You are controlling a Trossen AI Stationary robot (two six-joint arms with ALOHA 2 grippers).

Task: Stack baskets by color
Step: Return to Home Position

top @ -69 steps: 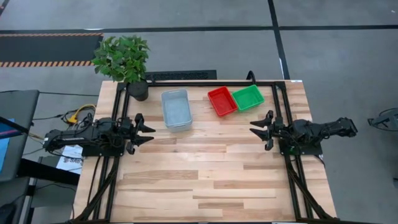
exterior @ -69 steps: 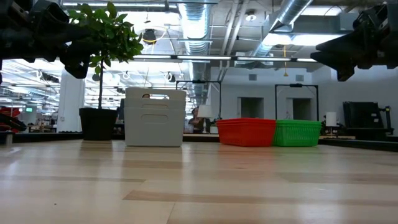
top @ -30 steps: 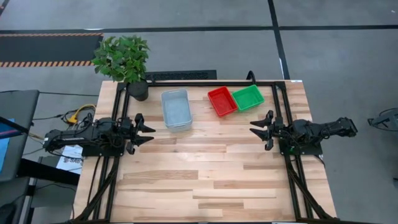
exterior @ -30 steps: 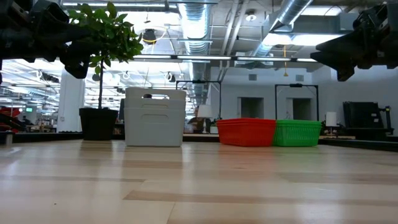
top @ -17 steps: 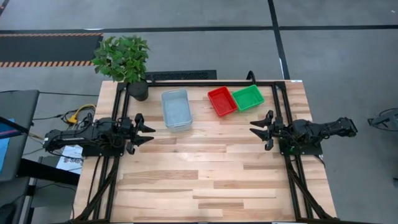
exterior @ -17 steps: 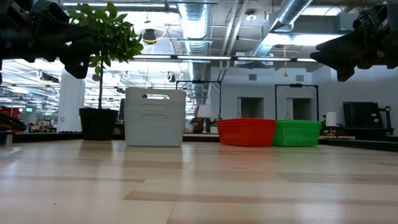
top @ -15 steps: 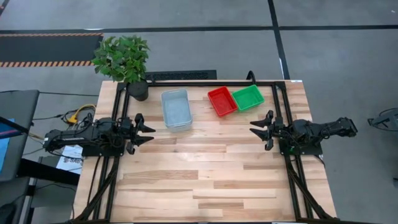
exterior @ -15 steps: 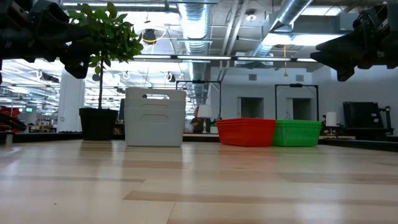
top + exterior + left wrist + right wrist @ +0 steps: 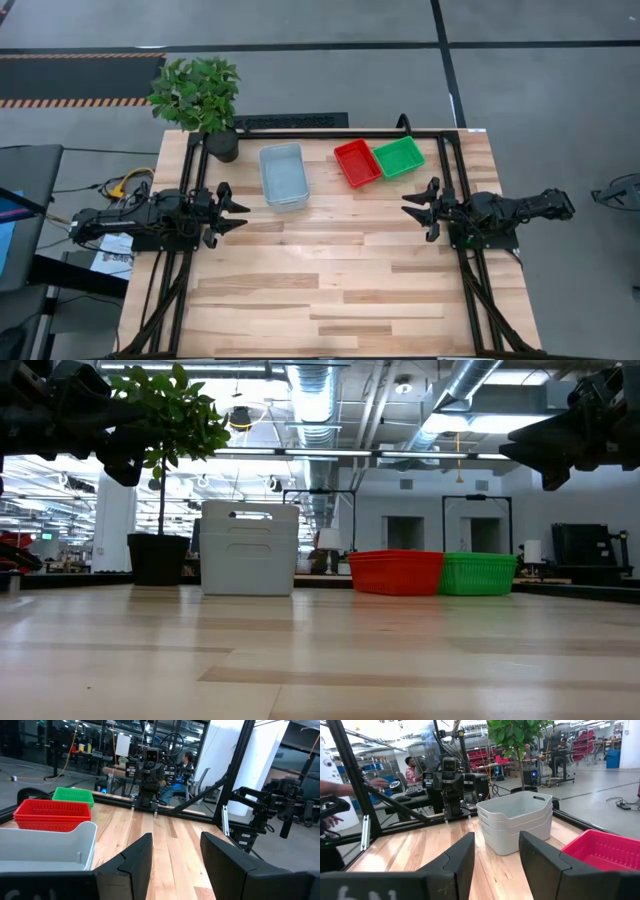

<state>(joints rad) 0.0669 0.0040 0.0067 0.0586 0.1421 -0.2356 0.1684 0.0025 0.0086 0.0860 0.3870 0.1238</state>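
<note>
The left gripper and right gripper are held spread, empty; grey baskets, red baskets and green baskets are stacked far.

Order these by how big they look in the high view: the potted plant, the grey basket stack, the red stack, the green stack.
1. potted plant, leaves included.
2. grey basket stack.
3. red stack and green stack: they look alike, so unranked.
</note>
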